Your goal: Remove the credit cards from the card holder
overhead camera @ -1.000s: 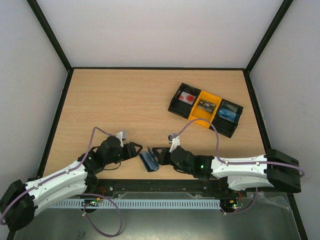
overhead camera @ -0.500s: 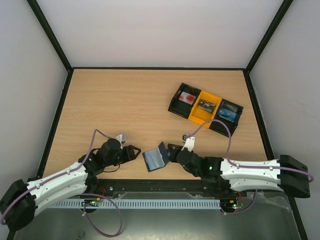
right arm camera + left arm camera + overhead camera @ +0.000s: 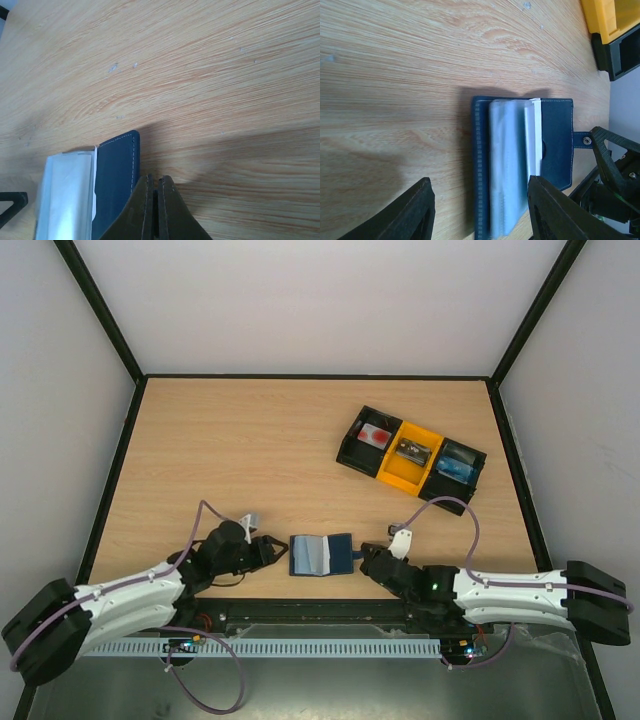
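Stud (image 3: 587, 141) on card holder (image 3: 520, 165): left-wrist view only

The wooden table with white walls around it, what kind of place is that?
Probably a robot test booth: plain white walls box in a wooden table, and a left arm and right arm are bolted at its near edge.
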Tool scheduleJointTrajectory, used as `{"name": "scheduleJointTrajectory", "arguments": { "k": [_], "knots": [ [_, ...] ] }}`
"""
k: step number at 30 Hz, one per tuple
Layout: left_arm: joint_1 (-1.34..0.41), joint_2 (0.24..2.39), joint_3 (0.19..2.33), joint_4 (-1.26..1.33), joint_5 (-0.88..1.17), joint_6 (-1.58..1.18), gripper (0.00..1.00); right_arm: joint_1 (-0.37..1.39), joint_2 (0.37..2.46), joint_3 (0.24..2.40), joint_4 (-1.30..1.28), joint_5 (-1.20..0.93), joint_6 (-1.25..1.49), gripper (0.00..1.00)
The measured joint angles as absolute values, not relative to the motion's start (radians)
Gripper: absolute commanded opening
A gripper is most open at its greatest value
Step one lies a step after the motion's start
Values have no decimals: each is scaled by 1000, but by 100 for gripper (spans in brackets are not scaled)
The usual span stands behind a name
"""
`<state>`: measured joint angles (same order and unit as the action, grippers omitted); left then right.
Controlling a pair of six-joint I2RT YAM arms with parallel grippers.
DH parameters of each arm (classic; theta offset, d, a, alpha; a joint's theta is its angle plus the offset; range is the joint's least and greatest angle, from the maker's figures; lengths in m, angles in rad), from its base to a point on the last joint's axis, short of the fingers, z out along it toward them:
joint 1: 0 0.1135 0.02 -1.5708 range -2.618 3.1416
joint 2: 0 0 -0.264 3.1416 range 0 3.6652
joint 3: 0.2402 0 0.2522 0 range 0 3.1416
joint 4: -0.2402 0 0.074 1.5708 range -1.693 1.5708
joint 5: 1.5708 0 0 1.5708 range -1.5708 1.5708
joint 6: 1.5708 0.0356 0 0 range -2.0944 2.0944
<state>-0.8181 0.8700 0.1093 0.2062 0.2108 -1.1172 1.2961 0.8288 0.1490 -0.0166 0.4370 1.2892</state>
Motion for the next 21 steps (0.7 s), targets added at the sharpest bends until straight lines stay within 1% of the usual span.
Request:
{"name": "scheduleJointTrajectory", "arguments": {
  "k": [9,21],
  "knots": [
    [-850,1094,112,423,245,-1129,52,1296,804,140,-22,437,1300,2],
    [-883,1200,137,516,218,-1135,52,1296,839,129,-38,437,1344,2]
  ]
}}
